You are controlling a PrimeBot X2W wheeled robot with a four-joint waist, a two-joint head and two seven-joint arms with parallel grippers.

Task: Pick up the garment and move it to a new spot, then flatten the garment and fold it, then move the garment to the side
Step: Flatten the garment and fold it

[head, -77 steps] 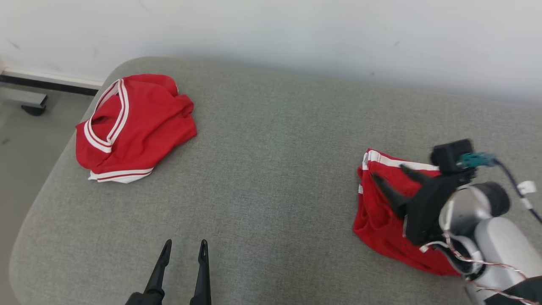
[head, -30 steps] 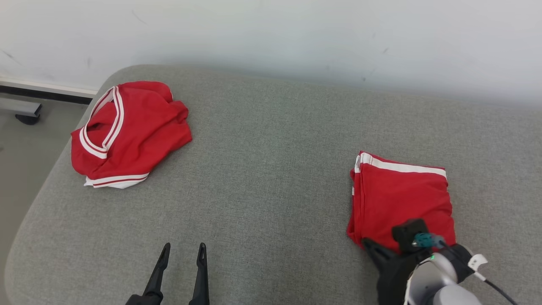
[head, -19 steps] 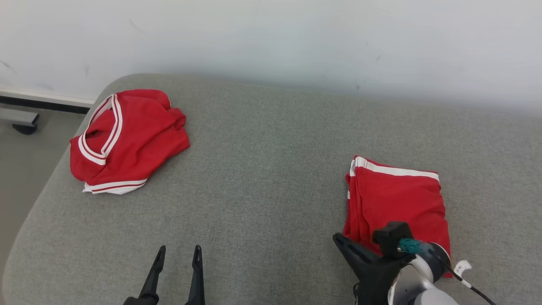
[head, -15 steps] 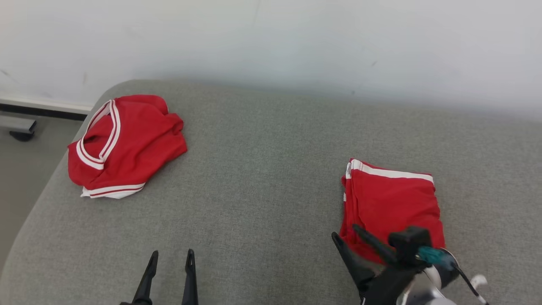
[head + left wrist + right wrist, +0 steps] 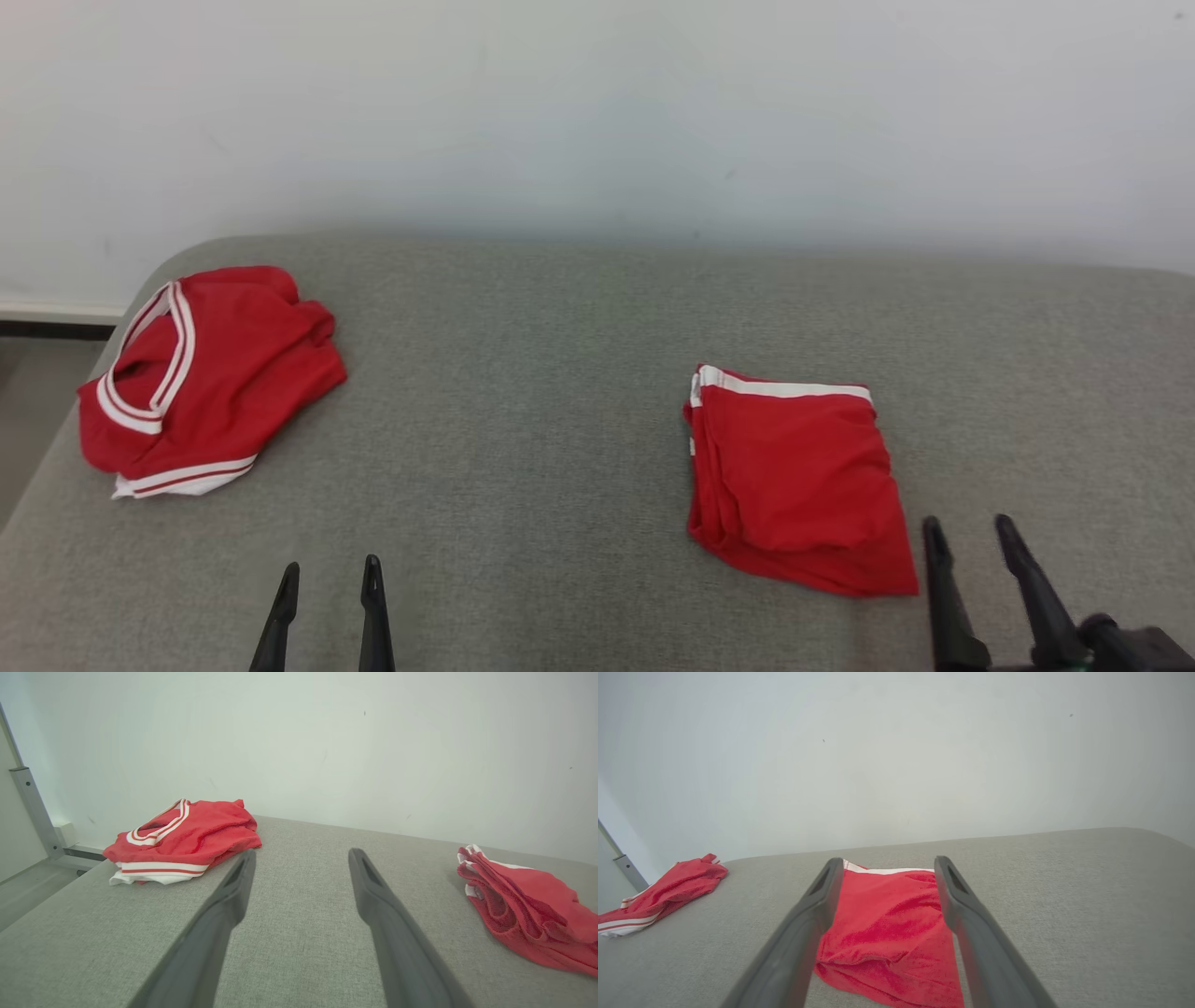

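The folded red garment (image 5: 794, 476) with a white stripe lies flat on the grey cushion (image 5: 560, 392), right of centre; I also see the garment (image 5: 887, 924) in the right wrist view and the same garment (image 5: 528, 905) at the left wrist view's right edge. My right gripper (image 5: 966, 537) stands open at the lower right, just off the garment's near right corner, holding nothing. In the right wrist view its fingers (image 5: 957, 900) frame the garment from behind. My left gripper (image 5: 329, 581) stands open at the lower left over bare cushion.
A second red garment (image 5: 196, 373) with white trim lies crumpled at the cushion's far left, near its rounded edge; this other garment (image 5: 187, 840) sits ahead-left in the left wrist view. A pale wall (image 5: 597, 112) rises behind the cushion. Floor (image 5: 28, 392) shows at the left.
My right gripper drew back from the folded garment to the lower right. The head camera tilted up, so the whole scene shifted down and left.
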